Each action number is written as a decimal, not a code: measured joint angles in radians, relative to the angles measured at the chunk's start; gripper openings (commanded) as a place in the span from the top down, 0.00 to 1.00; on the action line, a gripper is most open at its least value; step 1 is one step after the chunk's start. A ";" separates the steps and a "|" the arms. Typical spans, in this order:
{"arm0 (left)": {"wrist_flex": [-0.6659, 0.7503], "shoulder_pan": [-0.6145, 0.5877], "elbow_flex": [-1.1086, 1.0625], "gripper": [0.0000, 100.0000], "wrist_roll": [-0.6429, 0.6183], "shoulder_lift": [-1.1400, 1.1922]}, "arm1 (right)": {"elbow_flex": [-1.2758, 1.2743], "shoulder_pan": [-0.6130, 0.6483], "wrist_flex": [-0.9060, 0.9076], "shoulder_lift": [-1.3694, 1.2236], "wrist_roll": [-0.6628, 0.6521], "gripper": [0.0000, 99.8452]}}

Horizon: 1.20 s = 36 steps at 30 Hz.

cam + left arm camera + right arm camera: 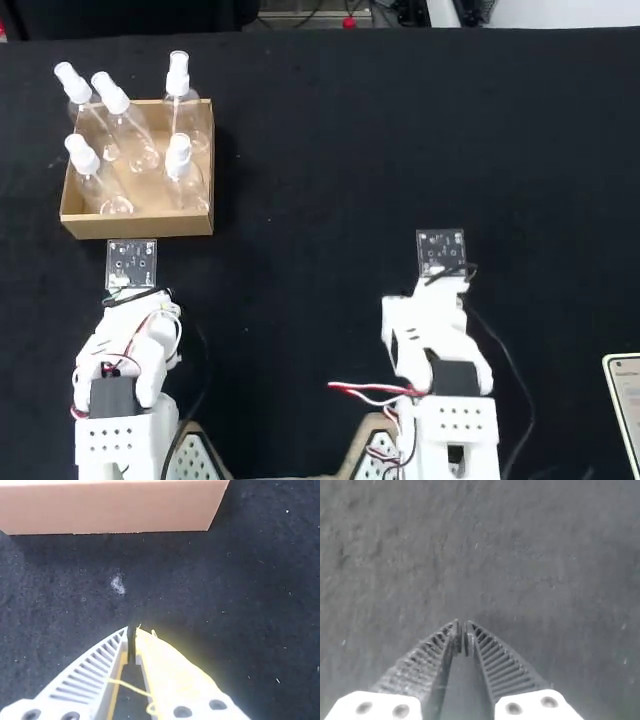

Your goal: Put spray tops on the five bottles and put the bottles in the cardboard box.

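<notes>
Five sprayer-topped bottles (184, 175) stand in the cardboard box (136, 223); the job looks done. Park your left gripper (132, 633) and right gripper (462, 628) as they are, pinched closed and empty.

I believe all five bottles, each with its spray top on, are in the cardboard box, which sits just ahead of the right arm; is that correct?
Not quite: the cardboard box sits just ahead of the left arm, not the right, as the left wrist view shows its wall close by. The five bottles are in it, spray tops on.

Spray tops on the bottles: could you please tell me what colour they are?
The spray tops are white, seen best in the high view.
</notes>
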State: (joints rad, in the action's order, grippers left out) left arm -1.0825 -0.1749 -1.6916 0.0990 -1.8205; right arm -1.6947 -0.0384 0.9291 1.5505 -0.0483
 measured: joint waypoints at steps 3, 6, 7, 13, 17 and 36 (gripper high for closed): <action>0.000 0.000 0.000 0.97 0.000 0.000 | -0.002 -0.002 0.209 0.140 0.000 0.99; 0.000 0.000 0.000 0.97 0.000 0.000 | 0.002 -0.002 0.331 0.241 0.000 0.99; 0.000 0.000 0.000 0.97 0.000 0.000 | 0.002 -0.002 0.354 0.247 0.000 0.99; 0.000 0.000 0.000 0.97 0.000 0.000 | 0.002 -0.002 0.371 0.247 -0.002 0.99; 0.000 0.000 0.000 0.97 0.000 0.000 | 0.002 -0.002 0.371 0.247 -0.002 0.99; -0.097 0.009 0.000 0.97 -0.002 -0.002 | 0.002 -0.002 0.371 0.247 -0.002 0.99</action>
State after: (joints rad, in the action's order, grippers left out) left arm -1.1792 -0.1657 -1.6916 0.0974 -1.8220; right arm -1.6932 -0.0399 1.3004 1.7975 -0.0499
